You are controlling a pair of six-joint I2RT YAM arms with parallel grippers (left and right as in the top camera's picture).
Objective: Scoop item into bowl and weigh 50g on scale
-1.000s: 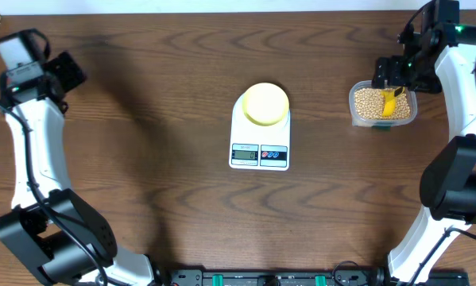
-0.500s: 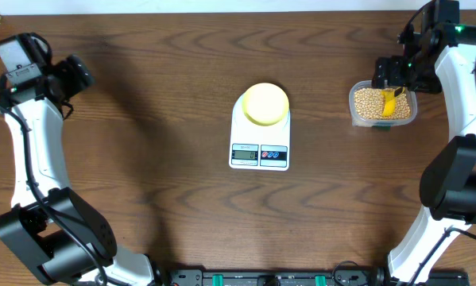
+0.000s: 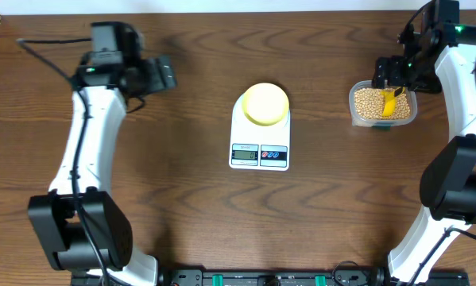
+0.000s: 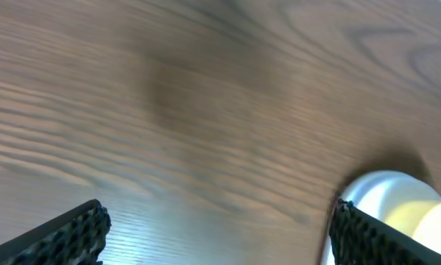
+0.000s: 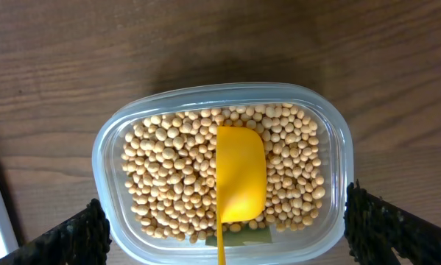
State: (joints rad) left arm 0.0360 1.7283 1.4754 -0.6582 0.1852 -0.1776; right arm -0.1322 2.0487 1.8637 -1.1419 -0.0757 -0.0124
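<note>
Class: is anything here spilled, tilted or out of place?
Nothing stands out. The round tan beans all lie inside the clear plastic tub, yellow scoop resting on them; the pale-yellow bowl sits on the white scale.

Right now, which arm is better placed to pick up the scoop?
Right. The right gripper hangs open directly over the yellow scoop, which lies on the beans in the tub. The left gripper is far away, on the other side of the scale.

Yellow scoop (image 5: 241, 173) in clear tub (image 5: 102, 158) on table (image 5: 205, 37)
</note>
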